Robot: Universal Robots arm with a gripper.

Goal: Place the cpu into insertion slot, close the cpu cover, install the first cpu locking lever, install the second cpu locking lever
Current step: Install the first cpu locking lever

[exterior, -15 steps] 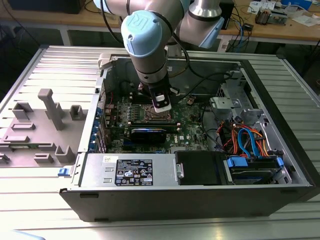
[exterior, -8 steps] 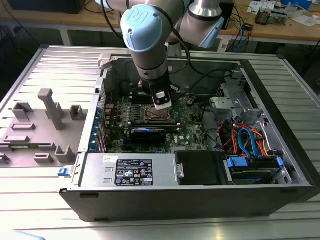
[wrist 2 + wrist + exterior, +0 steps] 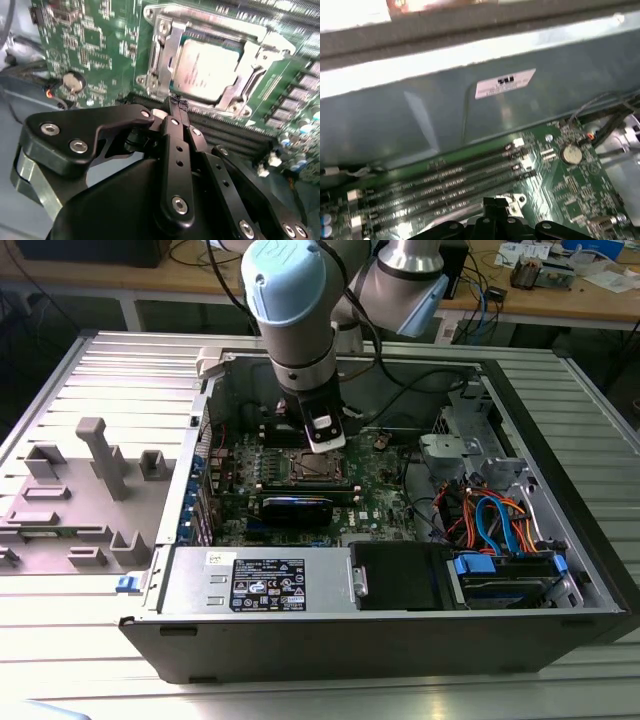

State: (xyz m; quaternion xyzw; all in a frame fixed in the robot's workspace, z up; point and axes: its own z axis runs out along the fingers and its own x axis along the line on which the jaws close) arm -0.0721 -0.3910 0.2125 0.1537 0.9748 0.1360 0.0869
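In the second wrist view the tool [image 3: 176, 107] hangs just above the memory slots [image 3: 235, 132], its black fingers [image 3: 175, 131] pressed together and holding nothing. Just beyond them the cpu [image 3: 210, 67] already lies in the insertion slot [image 3: 196, 34], with the cpu cover [image 3: 165, 55] folded down around it. So the work looks to have reached the locking levers; the next move calls for a fine, low approach to a thin lever. In the exterior view the tool [image 3: 325, 440] hovers over the motherboard [image 3: 375, 495] inside the computer case [image 3: 560, 480], which sits on the bench [image 3: 60, 630].
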